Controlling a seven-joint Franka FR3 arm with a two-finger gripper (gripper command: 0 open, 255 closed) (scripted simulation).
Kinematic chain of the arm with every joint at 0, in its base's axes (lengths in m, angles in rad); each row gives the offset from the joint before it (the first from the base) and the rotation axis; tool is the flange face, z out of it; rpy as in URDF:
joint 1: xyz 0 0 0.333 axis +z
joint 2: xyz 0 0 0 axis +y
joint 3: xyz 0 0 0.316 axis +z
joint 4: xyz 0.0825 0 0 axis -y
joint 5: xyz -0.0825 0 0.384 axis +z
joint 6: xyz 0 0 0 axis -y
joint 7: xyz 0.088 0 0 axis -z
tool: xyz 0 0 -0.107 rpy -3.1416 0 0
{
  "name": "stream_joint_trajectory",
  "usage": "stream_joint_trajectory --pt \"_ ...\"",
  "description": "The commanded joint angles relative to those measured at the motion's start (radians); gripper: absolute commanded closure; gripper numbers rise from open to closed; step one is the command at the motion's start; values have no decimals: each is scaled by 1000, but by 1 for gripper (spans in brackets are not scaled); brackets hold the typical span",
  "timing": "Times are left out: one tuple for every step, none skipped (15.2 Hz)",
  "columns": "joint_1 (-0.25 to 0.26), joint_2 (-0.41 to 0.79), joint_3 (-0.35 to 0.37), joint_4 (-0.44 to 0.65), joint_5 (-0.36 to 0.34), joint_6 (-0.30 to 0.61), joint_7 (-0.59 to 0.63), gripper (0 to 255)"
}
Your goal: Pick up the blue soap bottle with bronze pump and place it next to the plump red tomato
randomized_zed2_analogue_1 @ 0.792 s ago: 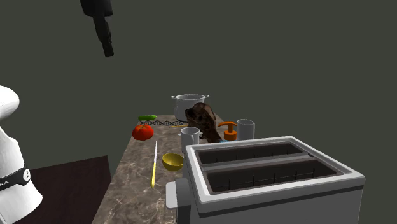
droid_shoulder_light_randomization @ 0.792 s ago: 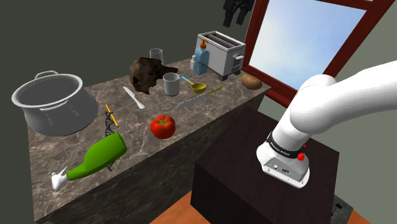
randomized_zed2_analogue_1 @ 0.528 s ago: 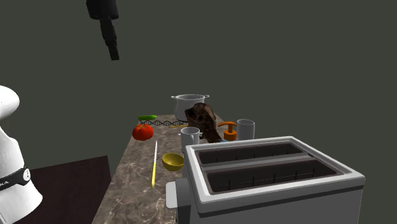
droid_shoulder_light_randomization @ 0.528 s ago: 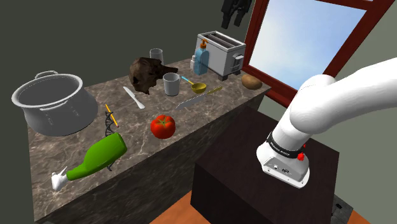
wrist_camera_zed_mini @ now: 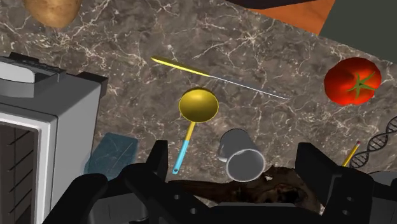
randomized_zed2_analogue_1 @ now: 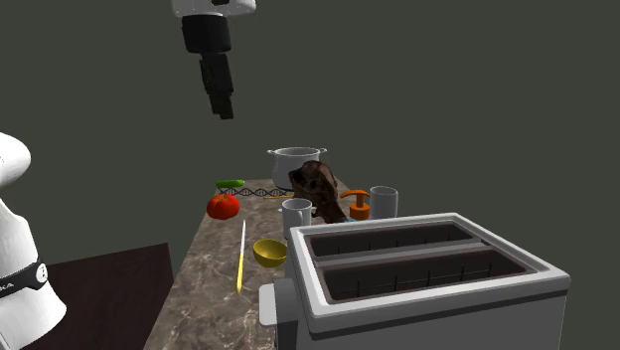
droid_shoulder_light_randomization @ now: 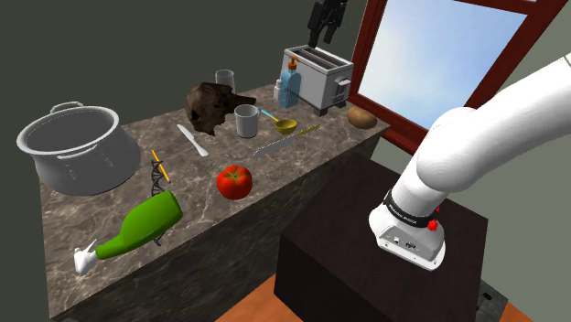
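High over the toaster end of the counter [droid_shoulder_light_randomization: 274, 169], the gripper [droid_shoulder_light_randomization: 325, 20] hangs in open air, well above everything on the marble. Wrist view: its two black fingers [wrist_camera_zed_mini: 159, 153] stand wide apart with nothing clasped. The grey mug [wrist_camera_zed_mini: 242, 156] and yellow ladle [wrist_camera_zed_mini: 197, 105] seen between them lie far below on the counter, not held.

Target, the blue soap bottle [droid_shoulder_light_randomization: 290, 84]: upright, pump on top, just beside the toaster [droid_shoulder_light_randomization: 318, 75], on the shoulder view's left of it, at the far end of the counter. Untouched, not yet lifted. From the wrist camera it shows next to the toaster wall, off to one side of the spread fingers rather than between them.

Goal marker, the tomato [droid_shoulder_light_randomization: 234, 181]: near the counter's front edge, well apart from the bottle. Mug, ladle and a long knife [droid_shoulder_light_randomization: 285, 139] lie between the two. Bare marble shows around it on the knife side, room enough to set a bottle down, by my reading.

Progress, as judged: nothing of the task is done, approach stage only. Left to do:
- line the fingers up over the bottle and descend
- close on the body below the pump
- lift clear of the toaster and carry it over mug and ladle
- set it upright beside the tomato and release

Pump neck looks thin; the body seems the safer hold
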Motion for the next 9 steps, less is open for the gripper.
stream_joint_trajectory --pt "1 63 -28 24 0 37 -43 0" --pt "2 96 -43 40 2 53 -65 0" --pt "3 131 -57 57 6 69 -87 0" --pt "3 165 -70 76 11 83 -110 0" --pt "4 201 -83 96 18 96 -133 0" --pt "4 237 -96 118 25 109 -156 0" --pt "4 274 -108 141 35 120 -179 0" --pt "3 312 -120 165 45 131 -203 0" --pt "2 350 -131 191 57 140 -226 0"
